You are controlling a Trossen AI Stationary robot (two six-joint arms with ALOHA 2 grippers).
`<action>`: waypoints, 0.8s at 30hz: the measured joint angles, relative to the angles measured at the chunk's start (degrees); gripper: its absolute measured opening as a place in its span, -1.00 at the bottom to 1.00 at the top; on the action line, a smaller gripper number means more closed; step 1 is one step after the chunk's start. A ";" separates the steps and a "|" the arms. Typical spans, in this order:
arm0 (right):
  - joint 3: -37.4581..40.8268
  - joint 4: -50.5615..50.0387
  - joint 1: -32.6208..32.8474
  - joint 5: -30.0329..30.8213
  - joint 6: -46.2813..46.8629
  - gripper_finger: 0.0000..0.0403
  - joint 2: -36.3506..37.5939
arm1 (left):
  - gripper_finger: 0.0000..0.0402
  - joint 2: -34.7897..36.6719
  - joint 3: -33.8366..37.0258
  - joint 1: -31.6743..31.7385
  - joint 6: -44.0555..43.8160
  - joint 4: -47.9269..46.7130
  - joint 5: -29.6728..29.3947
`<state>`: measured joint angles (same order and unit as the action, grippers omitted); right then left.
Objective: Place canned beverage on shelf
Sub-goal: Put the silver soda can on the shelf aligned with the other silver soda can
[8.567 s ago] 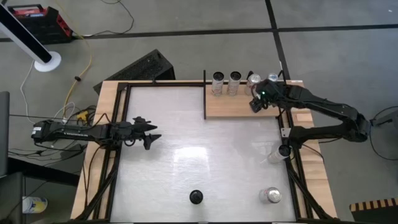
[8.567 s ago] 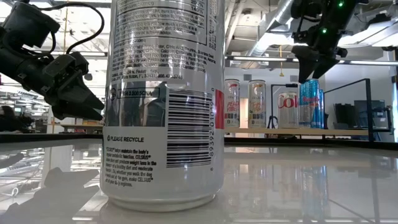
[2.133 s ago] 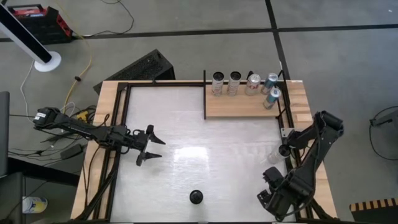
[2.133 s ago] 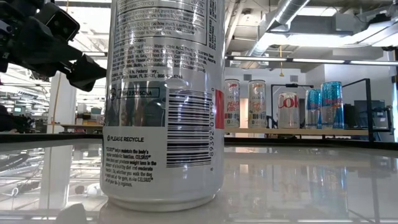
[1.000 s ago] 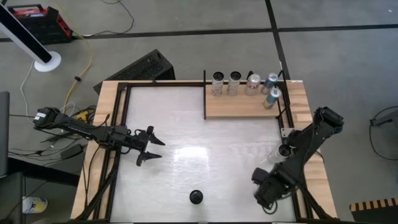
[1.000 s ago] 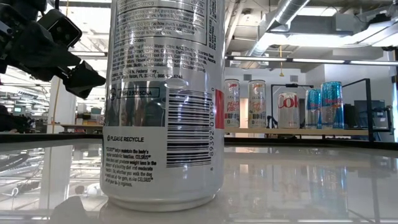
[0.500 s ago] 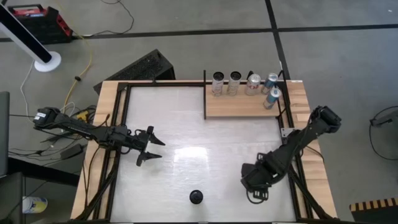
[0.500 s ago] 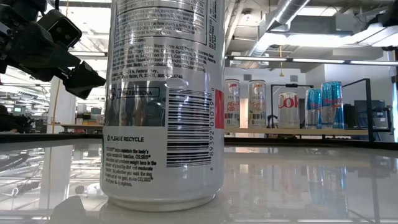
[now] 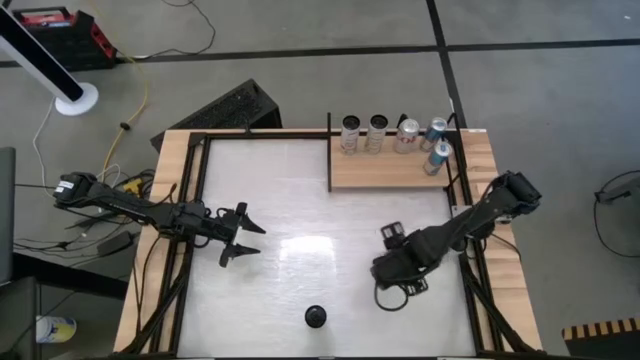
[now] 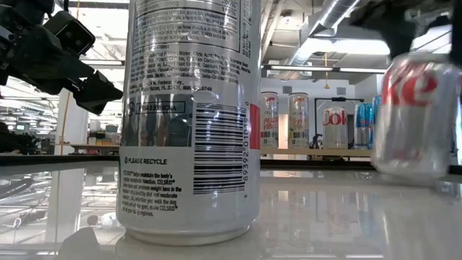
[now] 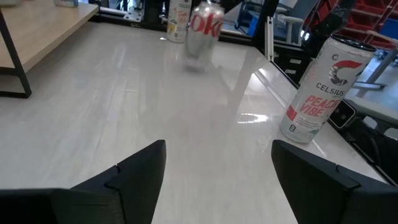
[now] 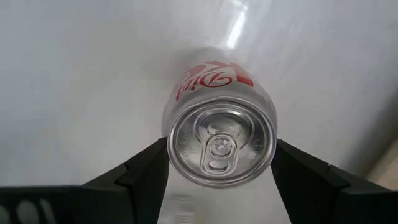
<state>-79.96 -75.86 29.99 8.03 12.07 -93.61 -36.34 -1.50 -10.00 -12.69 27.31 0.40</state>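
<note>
Diet Coke can [image 12: 222,130] sits clamped between the right gripper [image 12: 221,168] fingers, lifted off the desk [image 9: 300,200] for carrying to the shelf [image 9: 390,168]; left gripper [image 11: 217,162] fingers apart, waiting.

A large silver can [image 10: 191,119] stands close up; a Diet Coke can [image 10: 415,119] hangs right, clear of the tabletop [image 10: 325,217].
</note>
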 joint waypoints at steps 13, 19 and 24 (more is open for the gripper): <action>-2.83 -2.55 -1.54 3.93 -26.09 0.41 -6.79 | 0.38 0.00 0.00 0.02 -0.50 -1.36 0.04; -7.65 -1.31 -1.07 4.51 -22.48 0.42 -7.38 | 0.38 0.00 0.00 0.02 -0.46 -1.07 0.04; -9.81 -1.53 -0.71 4.70 -16.51 0.42 -7.17 | 0.38 0.01 0.00 0.01 -0.59 -1.05 0.07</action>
<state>-89.78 -77.39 29.28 12.73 -4.44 -100.78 -36.33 -1.50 -9.99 -13.28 26.26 0.47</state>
